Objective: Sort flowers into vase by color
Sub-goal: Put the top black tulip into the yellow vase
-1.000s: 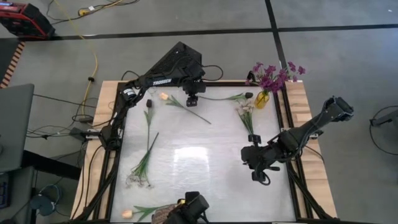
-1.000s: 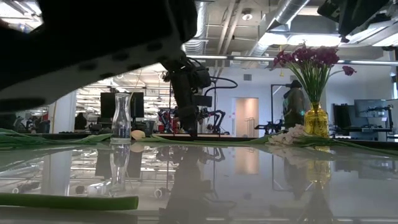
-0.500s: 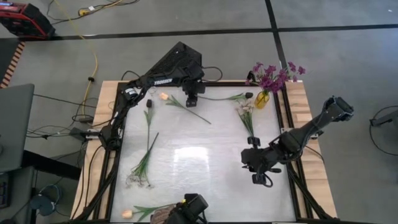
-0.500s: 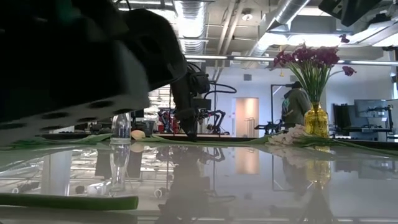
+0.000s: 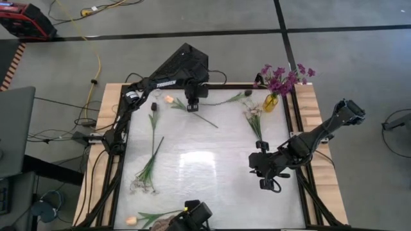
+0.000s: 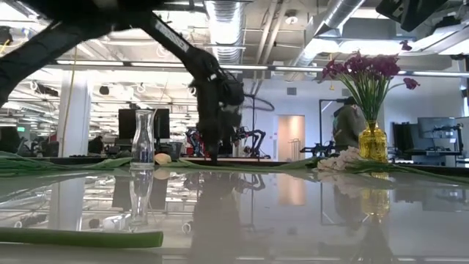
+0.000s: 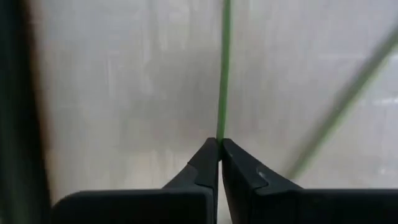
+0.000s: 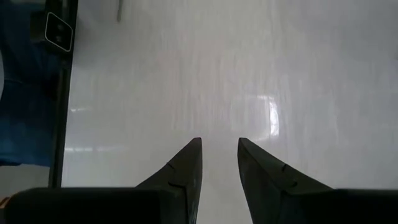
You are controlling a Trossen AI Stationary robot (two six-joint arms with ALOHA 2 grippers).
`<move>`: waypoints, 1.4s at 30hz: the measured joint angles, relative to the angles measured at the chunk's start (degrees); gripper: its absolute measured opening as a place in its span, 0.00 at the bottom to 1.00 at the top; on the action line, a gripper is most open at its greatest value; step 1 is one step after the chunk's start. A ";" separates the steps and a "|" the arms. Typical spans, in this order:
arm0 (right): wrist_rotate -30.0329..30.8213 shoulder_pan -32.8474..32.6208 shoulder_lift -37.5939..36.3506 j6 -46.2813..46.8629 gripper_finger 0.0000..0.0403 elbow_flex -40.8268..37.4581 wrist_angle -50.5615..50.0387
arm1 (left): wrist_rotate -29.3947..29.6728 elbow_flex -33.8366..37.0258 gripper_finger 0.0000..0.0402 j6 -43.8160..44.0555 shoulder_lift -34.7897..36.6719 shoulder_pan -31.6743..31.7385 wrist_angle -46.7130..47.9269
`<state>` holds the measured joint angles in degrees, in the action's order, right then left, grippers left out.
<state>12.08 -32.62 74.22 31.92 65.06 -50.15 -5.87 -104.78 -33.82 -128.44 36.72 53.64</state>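
My left gripper (image 5: 191, 107) is at the far side of the table, down at its surface (image 6: 212, 155), shut on a thin green stem (image 7: 224, 68). That sprig runs right to its leaves (image 5: 243, 97) near the yellow vase (image 5: 270, 102), which holds purple flowers (image 5: 282, 78). A peach tulip (image 5: 169, 99) lies beside my left gripper, and its stem passes under it. A clear glass vase (image 6: 143, 138) stands left of the tulip. My right gripper (image 8: 219, 149) hangs open over the right side of the table (image 5: 266, 181), with nothing between its fingers. My left gripper pinches the thin green stem (image 7: 221, 132) between the very ends of its two fingers, near the sprig's left end. The fingers come from above, pointing down. The rest of the sprig runs away from them, low over the table toward the yellow vase.
A white sprig (image 5: 254, 115) lies in front of the yellow vase. Another sprig (image 5: 153, 123) and a white one (image 5: 146, 172) lie at the left. A second peach tulip (image 5: 131, 220) is at the near edge. A black frame (image 5: 121, 160) rims the white table.
My left gripper has shut on the green stem and gone a little toward the table's left edge. The sprig has been drawn leftward with it, and its leafy right end has slid away from the yellow vase.
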 joint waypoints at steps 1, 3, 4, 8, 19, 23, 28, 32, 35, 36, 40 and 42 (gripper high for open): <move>0.00 0.00 0.01 0.00 0.32 0.00 0.08 | -0.43 -0.13 0.00 0.35 1.27 0.03 0.18; 0.02 0.00 0.01 0.00 0.32 0.00 0.24 | -3.10 -0.34 0.00 0.94 4.28 0.03 2.30; 0.02 0.03 0.02 0.02 0.32 0.00 0.48 | -5.39 -0.37 0.00 1.32 5.64 0.03 4.14; 1.83 0.51 0.36 -0.33 0.32 0.00 3.41 | -17.12 -0.15 0.00 1.11 10.39 0.01 9.86; 5.92 4.33 12.93 -14.50 0.32 0.02 22.90 | -37.08 12.42 0.00 -3.56 28.95 -2.28 10.54; 1.63 8.08 17.70 -19.48 0.32 0.00 30.86 | -33.46 19.69 0.00 -0.90 36.12 -4.07 5.49; -9.55 13.24 20.26 -20.75 0.32 0.00 34.21 | -24.29 27.93 0.00 5.78 46.40 -5.98 -3.39; -12.42 15.26 23.07 -23.17 0.32 0.00 38.86 | -21.43 32.58 0.00 8.29 54.16 -7.32 -5.26; -15.10 16.07 25.57 -24.56 0.32 0.00 43.14 | -23.10 35.45 0.00 9.73 59.68 -8.79 -6.31; -15.95 16.41 26.41 -24.65 0.32 0.00 45.09 | -23.64 36.62 0.00 10.53 61.27 -9.48 -7.45; -20.57 18.30 30.55 -24.93 0.32 0.00 54.22 | -23.39 42.25 0.00 15.12 67.10 -12.38 -13.77; -25.11 19.81 32.66 -24.91 0.32 0.00 58.52 | -23.39 45.49 0.00 17.96 68.93 -14.04 -17.00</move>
<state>-13.04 -12.81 106.88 7.01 65.06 8.37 -29.26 -59.29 -15.86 -59.50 22.68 36.64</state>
